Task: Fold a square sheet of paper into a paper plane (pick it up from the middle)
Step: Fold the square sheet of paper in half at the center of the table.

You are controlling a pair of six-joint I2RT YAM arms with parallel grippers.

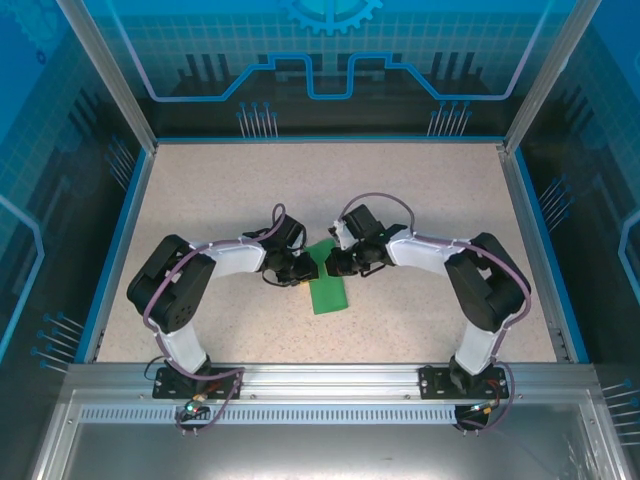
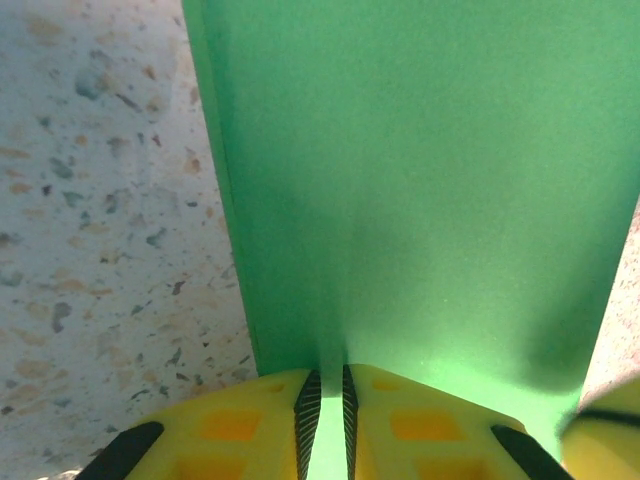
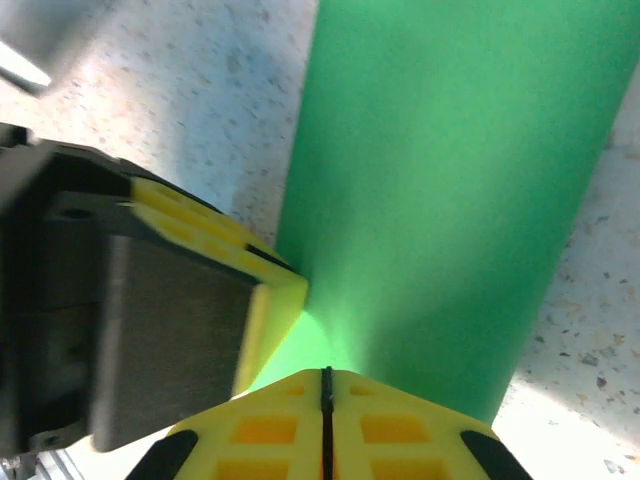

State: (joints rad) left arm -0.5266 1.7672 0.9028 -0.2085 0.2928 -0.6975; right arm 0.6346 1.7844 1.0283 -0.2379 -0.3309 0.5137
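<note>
Square sheet of paper [image 1: 330, 292] lies on the desk [image 1: 430, 200] between the two arms, with both end effectors over it. From above it reads as a long narrow rectangle, so I judge one fold is already in.

Left: left end effector [image 2: 326, 390] has its fingers slightly apart over the sheet. A sliver of green shows between the ribbed pads [image 2: 308, 400]. The paper under them is smooth, with no wrinkles.

Right: right end effector [image 3: 325, 378] has its jaws pressed together with no gap. The green sheet runs on beneath the fingertips, so I judge it is holding nothing. One yellow finger of the left end effector sits just beside it; I cannot tell whether they touch.

Step in hand (judgement): both arms have their fingers over the sheet to set up the next crease.

Notes for doing it well:
- Move the two pinches together and level; thin paper tears or buckles if they diverge.
- Use light tension only.
- Line the edges up before pressing any crease.
- The fingers are crowded, so separate them sideways, not through each other.
</note>
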